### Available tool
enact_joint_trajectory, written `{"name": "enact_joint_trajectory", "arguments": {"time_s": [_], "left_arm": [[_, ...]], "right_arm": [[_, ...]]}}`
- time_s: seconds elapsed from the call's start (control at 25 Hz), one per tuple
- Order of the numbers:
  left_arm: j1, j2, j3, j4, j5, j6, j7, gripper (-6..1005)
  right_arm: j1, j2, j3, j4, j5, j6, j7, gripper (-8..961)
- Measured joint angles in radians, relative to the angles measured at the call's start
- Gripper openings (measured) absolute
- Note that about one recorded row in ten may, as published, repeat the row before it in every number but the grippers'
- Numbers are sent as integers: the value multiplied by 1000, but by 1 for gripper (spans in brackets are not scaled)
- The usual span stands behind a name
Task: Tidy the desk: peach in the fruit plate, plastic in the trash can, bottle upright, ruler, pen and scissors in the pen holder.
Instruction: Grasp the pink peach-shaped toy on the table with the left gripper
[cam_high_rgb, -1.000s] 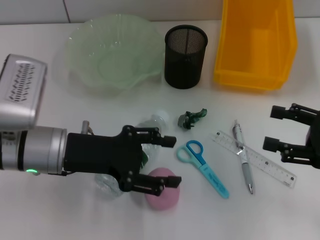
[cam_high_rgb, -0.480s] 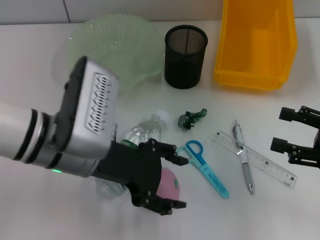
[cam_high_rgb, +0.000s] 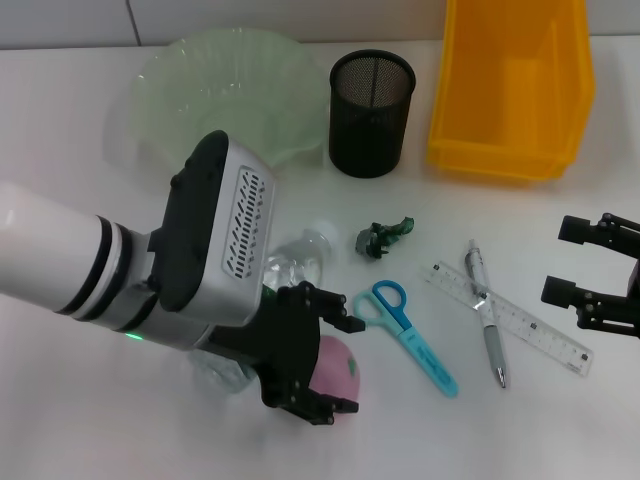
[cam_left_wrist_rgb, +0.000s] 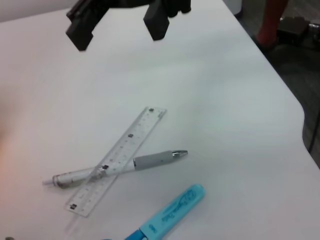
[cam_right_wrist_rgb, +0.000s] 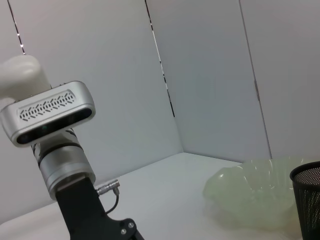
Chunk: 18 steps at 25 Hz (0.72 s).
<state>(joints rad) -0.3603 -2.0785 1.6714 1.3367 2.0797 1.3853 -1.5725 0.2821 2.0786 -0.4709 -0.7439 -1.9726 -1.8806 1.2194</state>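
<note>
The pink peach lies at the front of the table, between the two fingers of my open left gripper, which straddles it from above. A clear bottle lies on its side behind it, partly under my left arm. A crumpled green plastic scrap sits mid-table. Blue scissors, the pen and the clear ruler lie to the right; the pen and ruler cross. My right gripper hovers open at the right edge, empty.
The green glass fruit plate stands at the back left, the black mesh pen holder at back centre, the yellow bin at back right. The table's edge lies beyond the right gripper.
My left arm swung over the bottle, and its wrist turned, bringing the open fingers down around the peach. The right gripper drew slightly to the right.
</note>
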Motion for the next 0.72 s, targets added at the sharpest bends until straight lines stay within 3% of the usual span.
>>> {"name": "enact_joint_trajectory", "arguments": {"time_s": [0.44,0.64,0.72], "left_arm": [[-43,-1,39,-56,59,-5,-8,617],[-71,-2,46,-53,87,0,-48,366],[-67,-2,46,-38,83,1,-48,309]], "right_arm": [[2,1,0,1,0,0,0,835],[1,2,0,1,0,0,0,835],[1,2,0,1,0,0,0,835]]}}
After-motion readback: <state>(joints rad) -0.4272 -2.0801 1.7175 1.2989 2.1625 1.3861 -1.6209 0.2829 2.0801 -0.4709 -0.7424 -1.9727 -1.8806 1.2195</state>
